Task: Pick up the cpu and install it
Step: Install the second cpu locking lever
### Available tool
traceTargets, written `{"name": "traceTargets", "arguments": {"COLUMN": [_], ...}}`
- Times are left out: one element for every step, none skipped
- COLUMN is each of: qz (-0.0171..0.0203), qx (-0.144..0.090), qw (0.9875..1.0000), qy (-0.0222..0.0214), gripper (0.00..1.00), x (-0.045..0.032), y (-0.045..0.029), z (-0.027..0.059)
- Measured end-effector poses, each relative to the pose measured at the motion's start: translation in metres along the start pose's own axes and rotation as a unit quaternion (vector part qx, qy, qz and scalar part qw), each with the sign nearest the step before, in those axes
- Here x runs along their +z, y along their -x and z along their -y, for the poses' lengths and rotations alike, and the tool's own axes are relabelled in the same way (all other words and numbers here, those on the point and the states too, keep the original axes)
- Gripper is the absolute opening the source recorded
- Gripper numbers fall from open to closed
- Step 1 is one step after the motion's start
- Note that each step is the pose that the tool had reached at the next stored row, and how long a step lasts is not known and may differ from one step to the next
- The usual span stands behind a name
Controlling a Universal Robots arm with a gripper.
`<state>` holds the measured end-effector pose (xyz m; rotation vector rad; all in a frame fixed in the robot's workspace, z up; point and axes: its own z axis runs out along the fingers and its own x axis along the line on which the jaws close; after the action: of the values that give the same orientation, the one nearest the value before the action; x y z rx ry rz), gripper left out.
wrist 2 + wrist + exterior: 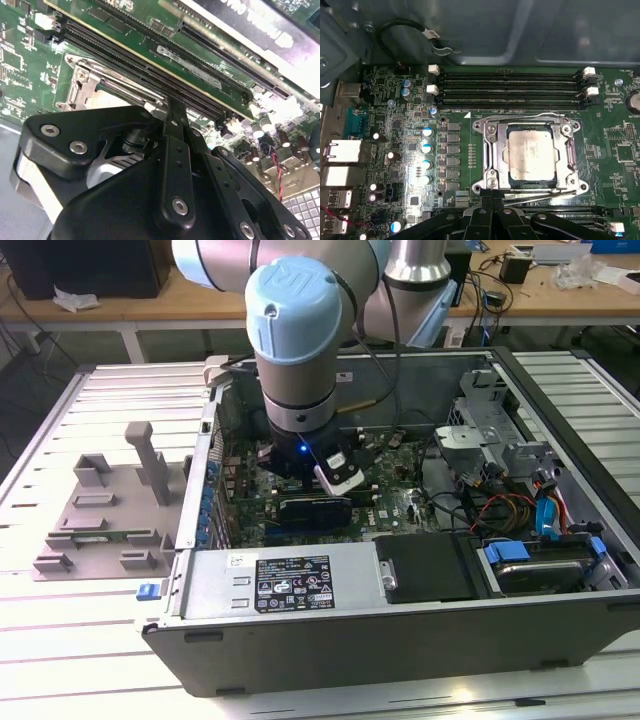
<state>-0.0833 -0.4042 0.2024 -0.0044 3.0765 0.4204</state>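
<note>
The cpu (531, 152), a small square chip with a shiny silver top, lies flat inside the motherboard socket, and the socket's metal frame (487, 150) surrounds it. My gripper (489, 194) hangs low inside the open computer case (560, 640), its black fingers drawn together into one narrow tip at the socket's edge, beside the cpu. Nothing is held between them. In the second wrist view the gripper (174, 107) tip points at the rim of the socket frame (92, 82). In the exterior view the gripper (305, 480) sits over the green motherboard (395, 505).
Memory slots (510, 87) run along one side of the socket, and a memory stick (190, 65) stands close to the fingers. A grey fixture tray (110, 510) with upright posts lies outside the case at the exterior view's left. The power supply (290, 585) and the cabled drive bay (530, 510) crowd the case.
</note>
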Motion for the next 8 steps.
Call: {"name": "traceTargets", "arguments": {"qz": [0.0, 0.0, 0.0, 0.0, 0.0, 0.0001, 0.0001, 0.0], "qx": [0.0, 0.0, 0.0, 0.0, 0.0, 0.0, 0.001, 0.001], "qw": [1.0, 1.0, 1.0, 1.0, 1.0, 0.9999, 0.9998, 0.9998], "qy": [0.0018, 0.0033, 0.0054, 0.0067, 0.0084, 0.0134, 0.0176, 0.0214], "gripper": [0.11, 0.11, 0.11, 0.11, 0.11, 0.11, 0.11, 0.11], "x": [-0.0001, -0.0002, -0.0003, -0.0001, 0.0003, 0.0015, 0.0027, 0.0037], "y": [0.0, 0.0, 0.0, -0.0001, 0.0, -0.0001, -0.0001, -0.0002], "z": [0.001, 0.0014, 0.0019, 0.002, 0.0021, 0.0025, 0.0028, 0.0031]}}
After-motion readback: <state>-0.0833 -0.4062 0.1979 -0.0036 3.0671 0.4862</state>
